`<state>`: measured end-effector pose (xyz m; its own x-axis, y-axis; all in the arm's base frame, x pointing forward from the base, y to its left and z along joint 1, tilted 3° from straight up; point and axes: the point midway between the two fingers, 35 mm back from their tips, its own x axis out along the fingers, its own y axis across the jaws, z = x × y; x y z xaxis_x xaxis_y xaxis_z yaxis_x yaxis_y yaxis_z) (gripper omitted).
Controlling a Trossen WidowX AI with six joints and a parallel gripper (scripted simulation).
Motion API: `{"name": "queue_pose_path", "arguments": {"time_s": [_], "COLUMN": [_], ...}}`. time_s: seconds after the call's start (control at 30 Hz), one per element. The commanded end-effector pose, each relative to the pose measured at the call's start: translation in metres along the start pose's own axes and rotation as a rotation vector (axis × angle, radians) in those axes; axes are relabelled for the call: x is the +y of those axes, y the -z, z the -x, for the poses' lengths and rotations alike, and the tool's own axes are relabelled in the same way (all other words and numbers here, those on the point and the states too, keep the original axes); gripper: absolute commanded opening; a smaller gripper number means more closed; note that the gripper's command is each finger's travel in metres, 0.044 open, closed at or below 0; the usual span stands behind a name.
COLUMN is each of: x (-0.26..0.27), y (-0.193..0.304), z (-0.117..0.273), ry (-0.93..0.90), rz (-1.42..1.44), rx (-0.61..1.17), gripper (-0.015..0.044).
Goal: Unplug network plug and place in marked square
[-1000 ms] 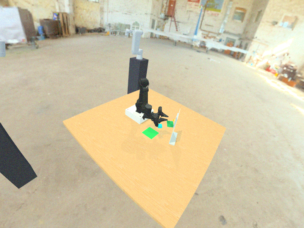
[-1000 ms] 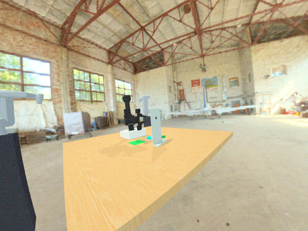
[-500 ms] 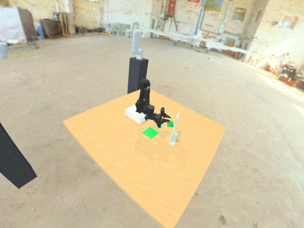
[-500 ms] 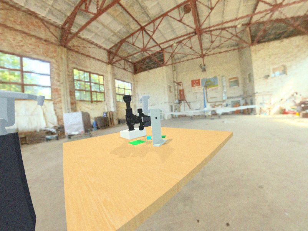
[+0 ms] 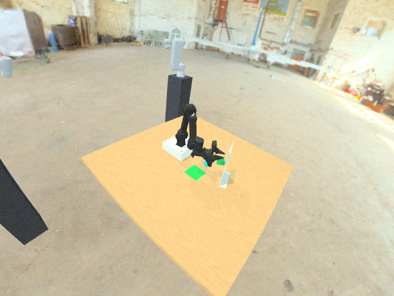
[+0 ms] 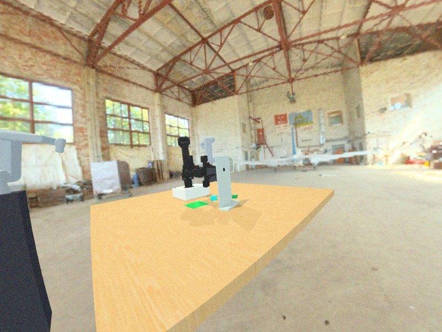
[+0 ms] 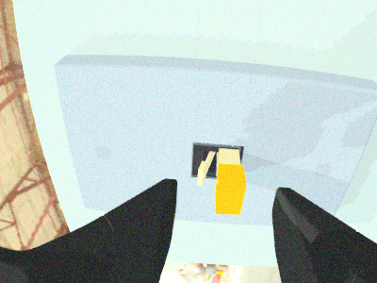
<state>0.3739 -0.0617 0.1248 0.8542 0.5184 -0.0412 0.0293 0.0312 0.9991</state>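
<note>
In the wrist view a yellow plug (image 7: 230,189) sits in the dark socket (image 7: 200,155) of the pale upright panel (image 7: 141,118) (image 5: 225,164) (image 6: 222,178). Its thin cream tab (image 7: 204,167) sticks out on the plug's left side in this view. My gripper (image 7: 226,196) (image 5: 219,152) is open. Its two black fingers stand one on each side of the plug, short of the panel, touching nothing. In the exterior view the panel hides the fingers. A green marked square (image 5: 194,172) (image 6: 195,204) lies on the table in front of the arm's base.
A second, smaller green patch (image 5: 220,162) (image 6: 234,196) and a small cyan block (image 5: 206,163) (image 6: 213,197) lie under the gripper near the panel. The arm's white base (image 5: 176,149) is behind. A dark pillar (image 5: 177,97) stands at the wooden table's (image 5: 190,222) far edge.
</note>
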Motion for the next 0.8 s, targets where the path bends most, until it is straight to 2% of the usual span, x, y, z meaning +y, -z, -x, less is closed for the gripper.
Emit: {"name": "queue_pose_path", "arguments": {"time_s": [0.0,0.13,0.77], "x": [0.0008,0.0008,0.0008], "y": [-0.0019,-0.0025,-0.0025], "z": [-0.0074,-0.0114,-0.0114], "ry": [-0.003,-0.004,-0.004], "rz": [-0.001,-0.001,-0.001], "rx": [-0.002,-0.002,-0.002], "gripper": [0.0156,0.0156,0.0029]}}
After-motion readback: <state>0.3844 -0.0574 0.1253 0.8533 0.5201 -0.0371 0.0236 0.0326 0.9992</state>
